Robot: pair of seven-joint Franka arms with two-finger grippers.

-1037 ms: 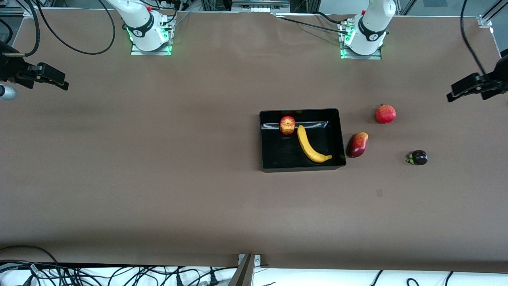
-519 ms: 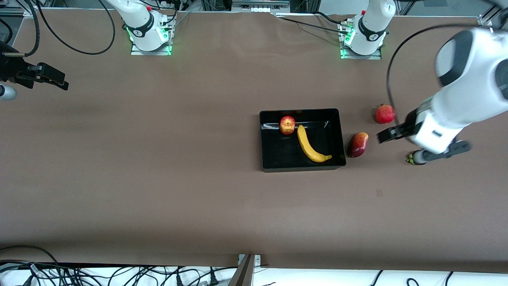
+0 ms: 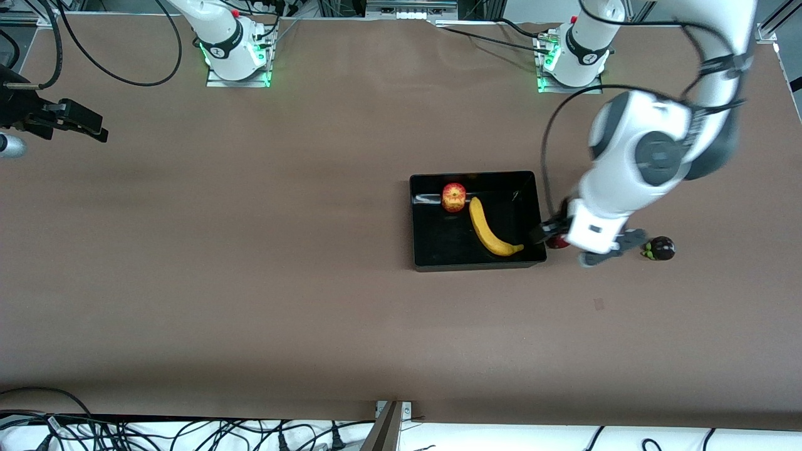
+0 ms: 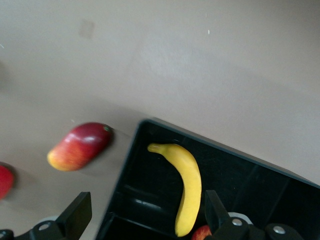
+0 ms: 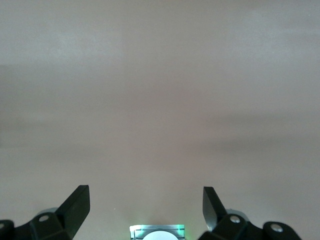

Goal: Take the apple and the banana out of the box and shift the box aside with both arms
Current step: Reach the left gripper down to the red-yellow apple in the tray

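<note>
The black tray point(image 3: 438, 245) sits mid-table and holds the apple point(image 3: 453, 197) and the banana point(image 3: 492, 230). My left gripper point(image 3: 544, 235) is open and empty, up over the tray's wall at the left arm's end. In the left wrist view its open fingers point(image 4: 76, 216) straddle that tray wall point(image 4: 125, 165), with the banana point(image 4: 188, 186) and a sliver of the apple point(image 4: 202, 233) inside. My right gripper point(image 3: 88, 125) waits, open and empty, at the right arm's end of the table. Its wrist view shows open fingers point(image 5: 75, 205) over bare table.
A red mango point(image 4: 80, 145) lies beside the tray toward the left arm's end, mostly hidden under the left arm in the front view point(image 3: 556, 243). A pomegranate point(image 4: 4, 180) lies past it. A dark mangosteen point(image 3: 661, 248) sits farther toward that end.
The left arm has swung in from the table's end, and its gripper now hangs over the tray's wall by the mango. It now hides the pomegranate. The right arm has not moved.
</note>
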